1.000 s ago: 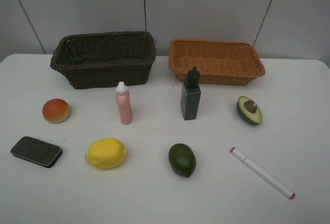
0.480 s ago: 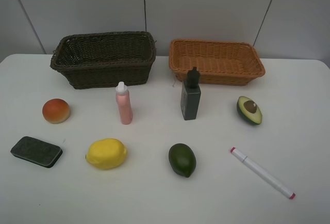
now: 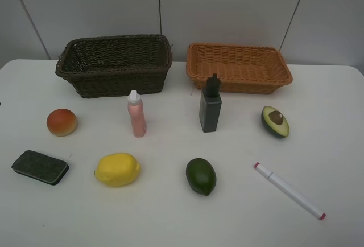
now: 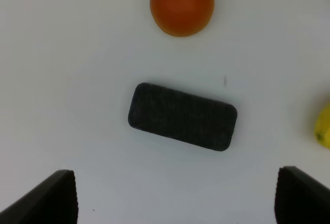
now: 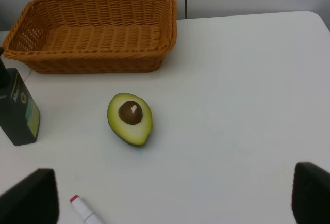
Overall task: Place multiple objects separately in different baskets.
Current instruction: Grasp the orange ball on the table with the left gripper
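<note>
dark eraser [image 4: 182,116], flat, rounded corners

peach [image 3: 61,122]: orange-red
lemon [image 3: 117,169]: yellow
eraser [image 3: 40,167]: dark; you'll see speckles
marker [image 3: 290,191]: white, red tips
tall basket [image 3: 114,83]: dark brown weave
low basket [image 3: 250,85]: orange-tan weave

White table [image 3: 170,221] carries two baskets [image 3: 114,82] (side by side), eight objects [image 3: 117,169].

The setting looks like a lab test bench, not a home. A bare white table [image 3: 170,224] stands against a plain grey panelled wall [image 3: 227,8] with dark seams. At the far edge a dark basket [image 3: 114,83] and a tan basket [image 3: 250,86] sit side by side. Nearer, eight small objects, among them a lemon [image 3: 117,169] and a marker [image 3: 290,192], lie well apart in two neat rows.
</note>
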